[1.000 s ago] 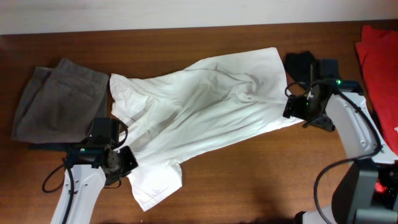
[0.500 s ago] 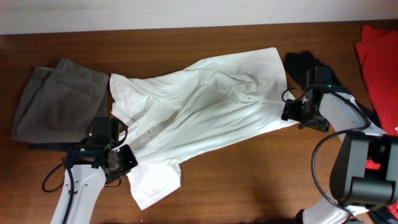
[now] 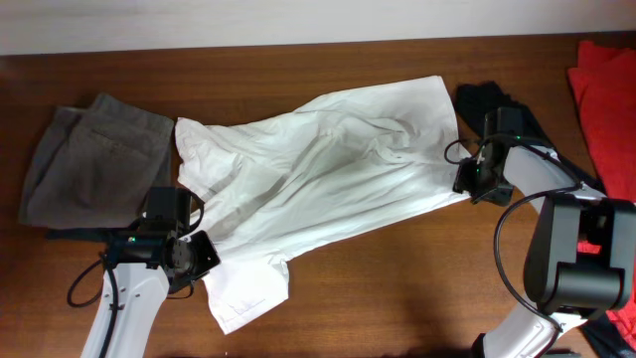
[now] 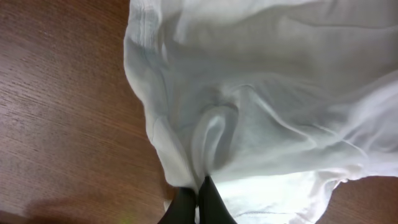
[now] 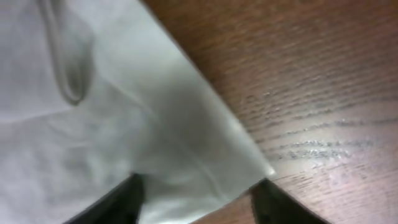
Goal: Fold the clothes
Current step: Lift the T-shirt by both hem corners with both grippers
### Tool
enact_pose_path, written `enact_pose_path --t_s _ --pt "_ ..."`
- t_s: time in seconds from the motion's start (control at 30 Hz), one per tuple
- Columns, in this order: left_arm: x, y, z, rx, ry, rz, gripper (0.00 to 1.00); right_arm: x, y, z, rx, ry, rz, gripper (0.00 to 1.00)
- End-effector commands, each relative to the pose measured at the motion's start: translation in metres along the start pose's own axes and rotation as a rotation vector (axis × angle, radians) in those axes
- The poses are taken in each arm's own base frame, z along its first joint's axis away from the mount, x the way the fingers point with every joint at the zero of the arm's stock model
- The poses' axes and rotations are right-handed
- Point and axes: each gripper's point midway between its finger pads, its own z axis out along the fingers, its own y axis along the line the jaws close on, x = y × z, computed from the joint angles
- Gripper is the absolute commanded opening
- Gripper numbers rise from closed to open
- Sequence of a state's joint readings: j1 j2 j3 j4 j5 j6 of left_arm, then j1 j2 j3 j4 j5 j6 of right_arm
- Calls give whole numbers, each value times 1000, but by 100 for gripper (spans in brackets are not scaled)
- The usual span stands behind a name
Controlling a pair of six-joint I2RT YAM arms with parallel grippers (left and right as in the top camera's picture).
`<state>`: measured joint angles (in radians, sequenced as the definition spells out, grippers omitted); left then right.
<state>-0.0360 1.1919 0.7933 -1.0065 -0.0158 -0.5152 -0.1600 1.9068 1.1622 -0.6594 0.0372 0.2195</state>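
Observation:
A white shirt (image 3: 318,174) lies spread and rumpled across the middle of the wooden table. My left gripper (image 3: 197,257) is shut on the shirt's lower left part, pinching a fold of white cloth (image 4: 214,134) between its black fingers (image 4: 198,202). My right gripper (image 3: 471,179) is open at the shirt's right corner. In the right wrist view its two fingers (image 5: 199,199) straddle the pointed corner of the white cloth (image 5: 155,130) on the wood.
Folded grey-brown trousers (image 3: 89,159) lie at the far left. A dark garment (image 3: 487,104) lies behind the right arm. Red clothes (image 3: 604,94) sit at the right edge. Bare wood runs along the table's front.
My right gripper has come down to the shirt's right corner and shifted slightly left. The left gripper and shirt have stayed almost still.

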Motion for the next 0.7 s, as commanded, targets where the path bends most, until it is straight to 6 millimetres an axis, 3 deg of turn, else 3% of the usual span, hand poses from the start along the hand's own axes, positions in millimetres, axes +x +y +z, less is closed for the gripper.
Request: enact_pose_path --t_s 0.0,0.07,0.1,0.27,0.43,0.67 --pt "-6 2 -4 -9 -24 9 0 15 -12 15 57 63 -3 35" --pt "-6 2 -4 -8 -25 9 0 19 -13 11 60 76 -3 9" --pt "-6 2 -4 -7 -26 9 0 20 -13 8 61 81 -3 4" --pt "-14 -3 -12 10 -51 58 0 14 -13 -33 54 48 -1 4" --pt "-48 -23 -53 70 -164 119 0 -2 -13 -125 24 -90 7 4" --pt "-108 -41 -162 166 -432 136 0 -4 -19 -282 -51 -429 24 4"
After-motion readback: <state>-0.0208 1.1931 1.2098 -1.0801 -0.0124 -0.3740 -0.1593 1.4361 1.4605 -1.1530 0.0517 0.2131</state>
